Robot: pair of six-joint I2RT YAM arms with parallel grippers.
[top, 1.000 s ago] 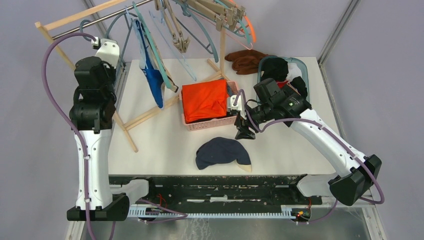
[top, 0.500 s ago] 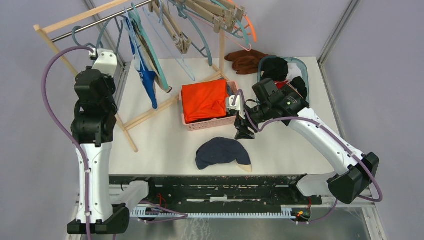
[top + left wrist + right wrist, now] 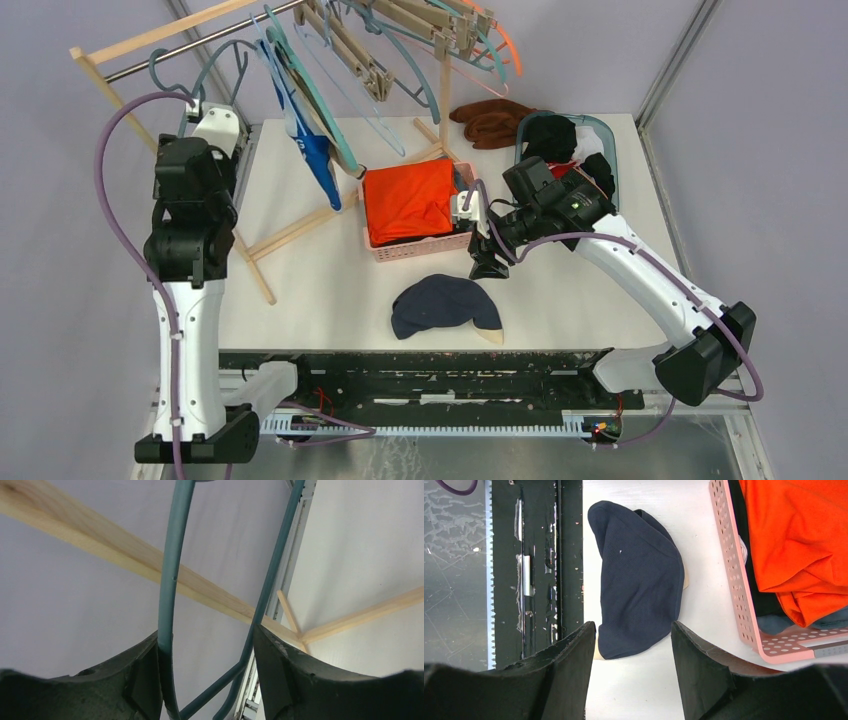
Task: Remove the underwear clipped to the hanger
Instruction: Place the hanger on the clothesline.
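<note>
1. Navy briefs (image 3: 445,305): lying flat on the white table (image 3: 330,290) near its front edge, off any hanger. A beige fabric corner (image 3: 490,335) pokes out from under their right side; what it belongs to cannot be told.

2. Right gripper (image 3: 490,262): hovering well above the table between the navy briefs and the basket. In the right wrist view its fingers (image 3: 569,670) are spread, with nothing between them and the navy briefs below the gap.

3. Pink perforated basket (image 3: 420,247): mid-table, just behind the navy briefs, holding a folded orange garment (image 3: 408,200).

4. Teal-rimmed bin (image 3: 608,150): right rear of the table, filled with dark clothing.

5. Brown cloth (image 3: 492,122): bunched at the rear edge, beside the bin.

6. Royal blue briefs (image 3: 318,165): hanging from a teal hanger (image 3: 335,135) on the wooden rack (image 3: 150,40), above the rear left of the table. The clips are too small to make out.

7. Left gripper (image 3: 200,98): raised to the left end of the rack. In the left wrist view its fingers (image 3: 145,680) are spread, with two teal hanger bars (image 3: 172,580) running between them, one along each inner face. Whether this is the hanger carrying the blue briefs cannot be told.
</note>
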